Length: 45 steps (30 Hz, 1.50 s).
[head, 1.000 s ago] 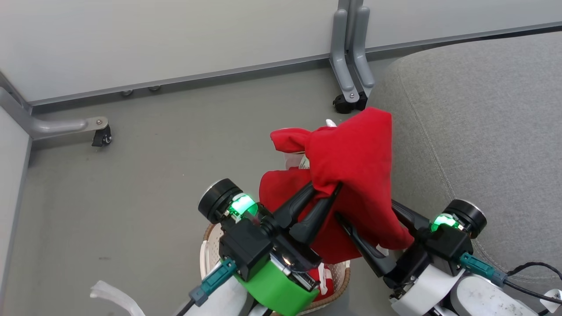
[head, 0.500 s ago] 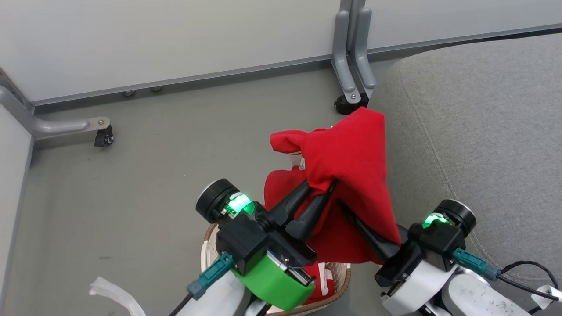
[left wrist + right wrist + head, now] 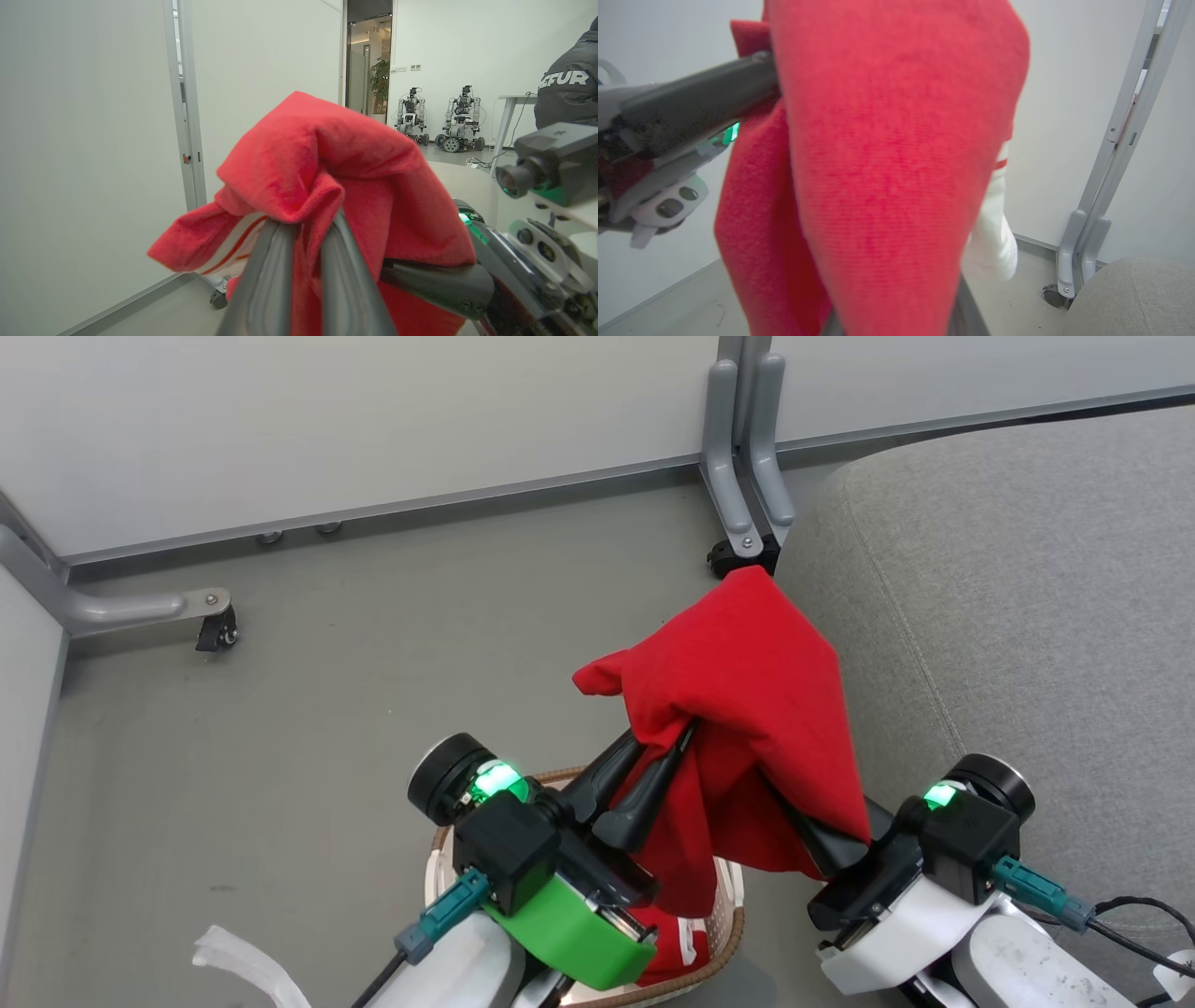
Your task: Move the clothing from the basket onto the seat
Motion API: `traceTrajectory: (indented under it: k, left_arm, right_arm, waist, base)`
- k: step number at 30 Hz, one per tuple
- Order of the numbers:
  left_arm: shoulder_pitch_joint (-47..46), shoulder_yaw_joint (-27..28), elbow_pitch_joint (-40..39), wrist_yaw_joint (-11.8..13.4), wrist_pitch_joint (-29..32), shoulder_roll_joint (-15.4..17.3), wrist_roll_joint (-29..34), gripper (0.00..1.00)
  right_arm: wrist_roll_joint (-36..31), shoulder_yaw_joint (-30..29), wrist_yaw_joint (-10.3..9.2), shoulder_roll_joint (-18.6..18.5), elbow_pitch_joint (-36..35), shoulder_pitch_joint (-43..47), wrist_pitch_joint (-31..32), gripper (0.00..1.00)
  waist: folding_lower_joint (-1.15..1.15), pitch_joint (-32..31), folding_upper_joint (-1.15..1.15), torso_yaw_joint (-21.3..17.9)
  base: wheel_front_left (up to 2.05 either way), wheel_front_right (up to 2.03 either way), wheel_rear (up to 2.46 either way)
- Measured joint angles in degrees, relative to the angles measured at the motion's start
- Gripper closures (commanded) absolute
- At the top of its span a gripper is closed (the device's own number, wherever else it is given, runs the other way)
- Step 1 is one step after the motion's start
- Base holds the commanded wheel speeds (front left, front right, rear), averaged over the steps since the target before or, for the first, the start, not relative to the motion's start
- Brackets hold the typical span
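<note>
both left gripper (image 3: 658,751) and right gripper (image 3: 822,840) pinch shut on the clothing (image 3: 747,672) (above the basket (image 3: 734,926)).

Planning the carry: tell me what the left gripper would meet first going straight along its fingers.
The red garment, pinched in the left gripper; the cloth hides whatever lies beyond.

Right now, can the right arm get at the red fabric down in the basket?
Probably not. The right pincer is shut on the lifted garment, which hangs over the basket and the red fabric in it. The left pincer grips the garment there too.
</note>
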Motion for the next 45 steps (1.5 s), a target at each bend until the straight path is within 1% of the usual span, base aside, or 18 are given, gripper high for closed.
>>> traceTrajectory:
  k: [10, 24, 38, 40, 41, 45]
  left_arm:
    - [0.23, 0.3, -0.14, 0.01, 0.0, -0.1, 0.33, 1.0]
    - [0.24, 0.42, -2.0, 0.0, 0.01, -0.14, 0.58, 1.0]
    - [0.25, 0.2, -1.82, 0.01, 0.01, -0.13, 0.56, 1.0]
    - [0.31, 0.33, -1.42, 0.0, 0.0, -0.13, 0.51, 0.57]
    - [0.33, 0.38, -1.19, 0.01, 0.01, -0.12, 0.54, 0.0]
    - [0.88, 1.36, -0.48, 0.01, 0.01, -0.31, 0.78, 0.0]
  right_arm:
    - [-0.4, -0.8, 0.0, 0.31, -0.59, 0.62, 0.0, 1.0]
    - [-0.41, -0.24, 0.0, 0.27, -0.26, 1.16, 0.0, 1.0]
    - [-0.45, -0.21, -0.01, 0.15, -0.78, 1.1, 0.0, 1.0]
    - [-0.49, -0.38, 0.0, 0.13, -0.98, 1.07, 0.0, 1.0]
    - [-0.49, -0.65, 0.0, 0.16, -1.12, 1.07, 0.0, 1.0]
    - [-0.49, -1.86, -0.01, 0.52, -1.54, 1.07, 0.0, 1.0]
  waist:
    - [0.0, -0.28, 0.0, 0.37]
    - [0.0, -0.96, 0.0, 0.22]
    - [0.0, -1.06, 0.0, 0.32]
    - [0.0, -1.05, 0.0, 0.35]
    - [0.0, -1.03, 0.0, 0.38]
    - [0.0, -1.06, 0.0, 0.53]
  base:
    - [0.0, 0.0, 0.0]
    - [0.0, 0.0, 0.0]
    - [0.0, 0.0, 0.0]
    - [0.0, 0.0, 0.0]
    - [0.0, 0.0, 0.0]
    - [0.0, 0.0, 0.0]
